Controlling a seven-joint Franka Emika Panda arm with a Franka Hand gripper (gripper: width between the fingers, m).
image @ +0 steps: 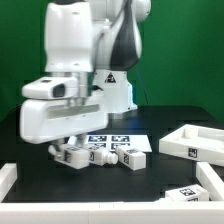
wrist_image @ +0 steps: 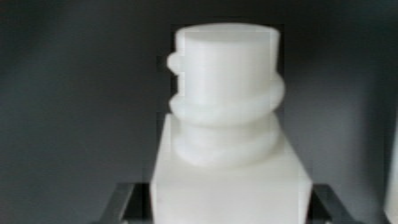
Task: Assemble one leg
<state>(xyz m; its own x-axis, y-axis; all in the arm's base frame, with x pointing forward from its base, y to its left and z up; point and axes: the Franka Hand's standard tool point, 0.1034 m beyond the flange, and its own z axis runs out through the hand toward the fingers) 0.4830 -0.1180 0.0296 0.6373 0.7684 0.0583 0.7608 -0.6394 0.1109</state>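
Low on the black counter [image: 150, 190], the tool [image: 60, 150] pinches a white square leg [wrist_image: 228, 160] by its sides, threaded peg end free. In the exterior view, other tagged legs [image: 105, 156] lie at its three o'clock — the marker board [image: 128, 140] just beyond.

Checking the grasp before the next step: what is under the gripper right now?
A white leg is held between the fingers of the gripper, its threaded end showing in the wrist view. The leg's other end and the table directly beneath are covered by the gripper.
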